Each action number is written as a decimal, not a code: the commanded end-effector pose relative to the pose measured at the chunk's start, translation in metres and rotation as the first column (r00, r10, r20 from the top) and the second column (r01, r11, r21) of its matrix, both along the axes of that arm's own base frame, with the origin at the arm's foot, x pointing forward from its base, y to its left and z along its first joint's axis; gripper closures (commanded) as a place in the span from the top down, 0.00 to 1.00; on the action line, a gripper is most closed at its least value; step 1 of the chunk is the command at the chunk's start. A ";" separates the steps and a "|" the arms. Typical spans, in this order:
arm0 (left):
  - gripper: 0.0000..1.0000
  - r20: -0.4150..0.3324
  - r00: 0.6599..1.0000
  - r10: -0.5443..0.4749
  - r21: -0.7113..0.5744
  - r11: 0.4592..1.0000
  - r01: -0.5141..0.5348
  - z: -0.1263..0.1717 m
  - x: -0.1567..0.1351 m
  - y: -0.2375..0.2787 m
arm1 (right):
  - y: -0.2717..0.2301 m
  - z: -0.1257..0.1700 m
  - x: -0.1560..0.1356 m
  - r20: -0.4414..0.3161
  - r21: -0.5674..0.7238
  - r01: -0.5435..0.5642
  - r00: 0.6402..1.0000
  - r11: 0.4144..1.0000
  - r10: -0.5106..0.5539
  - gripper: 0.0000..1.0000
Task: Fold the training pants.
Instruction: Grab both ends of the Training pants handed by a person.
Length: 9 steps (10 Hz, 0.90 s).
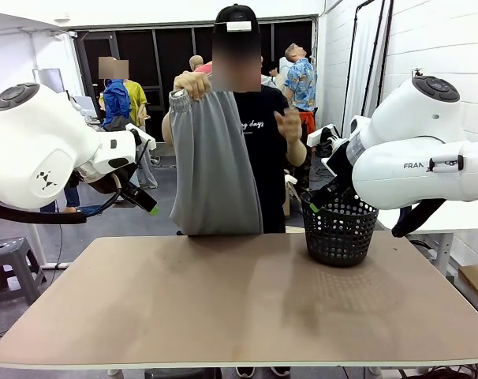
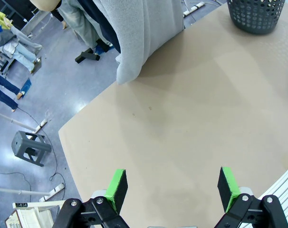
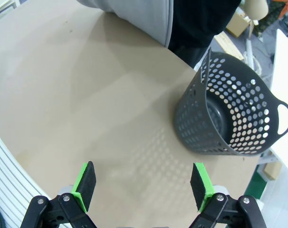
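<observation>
Both the left pincer (image 2: 172, 183) and right pincer (image 3: 145, 183) gape wide, empty, over our flat brown desk (image 1: 223, 304); a person's hand (image 1: 190, 85) hangs the light grey soft-fabric training pants (image 1: 211, 174) at its far edge.

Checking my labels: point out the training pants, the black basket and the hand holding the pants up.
training pants (image 1: 214, 174): front view, middle of the hanging grey fabric.
black basket (image 1: 339, 230): front view, its mesh wall.
hand (image 1: 193, 85): front view, knuckles at the waistband.
</observation>
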State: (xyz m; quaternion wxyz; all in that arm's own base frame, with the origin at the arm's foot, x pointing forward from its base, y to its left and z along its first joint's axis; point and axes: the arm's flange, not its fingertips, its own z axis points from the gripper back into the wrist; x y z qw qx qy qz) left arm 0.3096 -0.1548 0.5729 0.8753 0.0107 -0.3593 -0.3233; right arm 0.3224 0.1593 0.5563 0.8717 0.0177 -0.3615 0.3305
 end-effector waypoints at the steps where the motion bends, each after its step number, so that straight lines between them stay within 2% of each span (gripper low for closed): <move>1: 1.00 0.000 1.000 -0.001 0.000 1.000 0.001 0.000 0.000 0.000 | 0.000 -0.001 0.001 -0.003 0.000 -0.001 1.000 1.000 0.001 1.00; 9: 1.00 0.000 1.000 -0.001 0.000 1.000 0.001 0.000 0.000 0.000 | 0.000 -0.001 0.001 -0.003 0.000 -0.001 1.000 1.000 0.001 1.00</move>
